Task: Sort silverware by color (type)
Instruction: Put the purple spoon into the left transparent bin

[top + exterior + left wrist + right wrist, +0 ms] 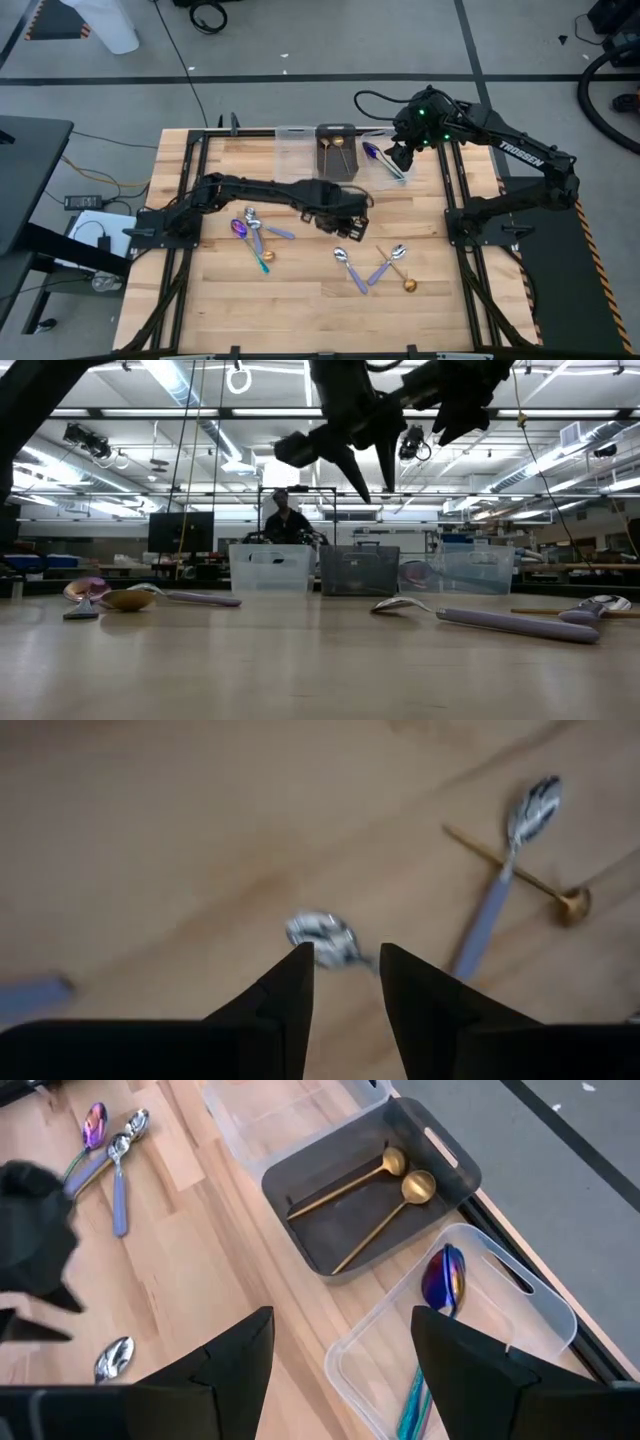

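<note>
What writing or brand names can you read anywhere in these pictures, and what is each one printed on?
"TROSSEN": white letters on the right arm, seen from above.
No other text is readable: the spoons, the bins and the table carry none that shows, and anything in the room behind is too small or blurred to read.

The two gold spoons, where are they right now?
In the high view, both gold spoons lie in the dark middle bin at the table's far edge, between two clear bins.
</note>
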Robot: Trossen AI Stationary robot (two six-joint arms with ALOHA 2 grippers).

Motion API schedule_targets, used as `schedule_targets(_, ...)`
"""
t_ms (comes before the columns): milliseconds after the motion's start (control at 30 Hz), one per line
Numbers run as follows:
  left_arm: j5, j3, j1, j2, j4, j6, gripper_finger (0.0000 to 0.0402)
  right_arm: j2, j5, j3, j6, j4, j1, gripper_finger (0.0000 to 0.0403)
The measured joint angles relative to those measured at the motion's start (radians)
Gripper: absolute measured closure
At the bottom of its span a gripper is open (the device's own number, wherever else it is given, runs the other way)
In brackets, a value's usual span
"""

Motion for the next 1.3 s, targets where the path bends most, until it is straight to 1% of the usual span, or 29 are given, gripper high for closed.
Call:
schedule_targets(200, 0.018, 0.000, -0.084, 0.000, -0.001, -0.210, 0.0276, 0.000, -0.012, 0.000, 0.001, -0.030, 0.000, 0.0156)
schedule_targets(367, 0.017, -0.001, -0.154, 0.000, -0.051, -0.314, 0.0276, -0.016, -0.044, 0.000, 0.019, -0.036, 0.007, 0.0156)
schedule_targets(433, 0.014, -0.001, -0.182, 0.000, -0.091, -0.313, 0.0276, -0.031, -0.044, 0.000, 0.027, -0.029, 0.018, 0.0156)
schedule_targets(567, -0.029, -0.001, -0.234, 0.000, -0.285, -0.335, 0.0276, -0.074, -0.029, 0.000, 0.046, -0.003, 0.046, 0.0156)
schedule_targets(667, -0.041, -0.002, -0.252, -0.001, -0.366, -0.329, 0.0280, -0.104, -0.027, 0.000, 0.063, 0.019, 0.067, 0.0156)
schedule_targets(833, -0.051, -0.003, -0.249, -0.001, -0.402, -0.259, 0.0298, -0.140, -0.026, 0.000, 0.112, 0.040, 0.100, 0.0156)
schedule_targets(933, -0.057, -0.025, -0.242, -0.003, -0.418, -0.247, 0.0311, -0.151, -0.014, 0.000, 0.141, 0.039, 0.125, 0.0156)
schedule_targets(1033, -0.075, -0.043, -0.241, -0.016, -0.445, -0.211, 0.0324, -0.161, 0.034, 0.000, 0.168, 0.036, 0.163, 0.0156)
schedule_targets(1167, -0.131, -0.071, -0.241, -0.051, -0.487, -0.172, 0.0342, -0.164, 0.106, -0.001, 0.197, 0.040, 0.221, 0.0156)
schedule_targets(1300, -0.174, -0.149, -0.232, -0.112, -0.488, -0.150, 0.0360, -0.163, 0.171, -0.001, 0.218, 0.058, 0.275, 0.0156)
